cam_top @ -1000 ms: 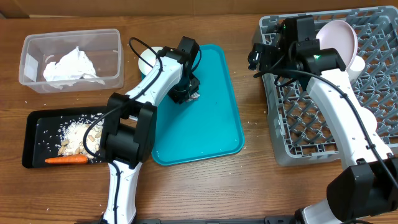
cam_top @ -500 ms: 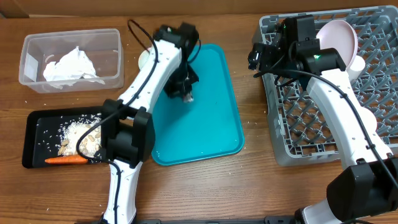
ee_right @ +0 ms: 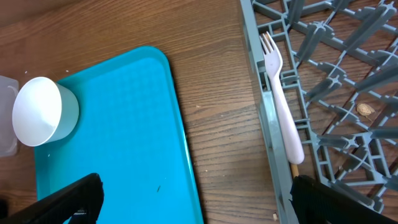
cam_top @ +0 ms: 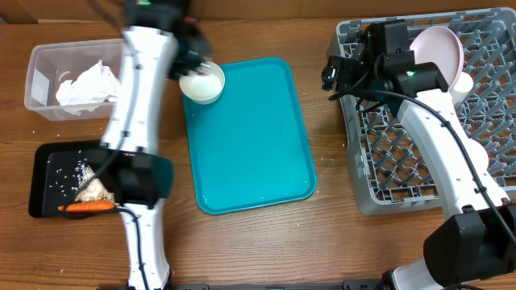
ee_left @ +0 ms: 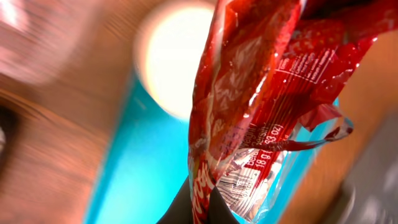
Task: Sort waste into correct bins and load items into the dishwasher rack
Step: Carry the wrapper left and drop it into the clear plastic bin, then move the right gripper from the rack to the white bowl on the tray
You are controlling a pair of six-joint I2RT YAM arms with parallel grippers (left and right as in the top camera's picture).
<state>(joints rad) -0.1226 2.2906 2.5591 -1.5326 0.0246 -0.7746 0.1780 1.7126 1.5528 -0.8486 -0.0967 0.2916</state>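
surface (cam_top: 322, 234): brown wood grain, a few crumbs (cam_top: 326, 158) scattered
teal tray (cam_top: 258, 153): flat, mid-surface
clear plastic bin (cam_top: 36, 80): left of the teal tray, far side
black tray (cam_top: 48, 173): left of the teal tray, near side
dishwasher rack (cam_top: 379, 173): just right of the teal tray, apart

— Is any print legible anywhere?

— Only on the red wrapper (ee_left: 261, 93) that fills the left wrist view. Toward five o'clock on it, small white print runs slantwise. I can make out "18" and "oz)". The digits between are uncertain, perhaps "33".

— Anything more?

— A barcode (ee_left: 239, 182) on the clear patch near six o'clock, its numbers too blurred. The fine white lines higher up can't be read.
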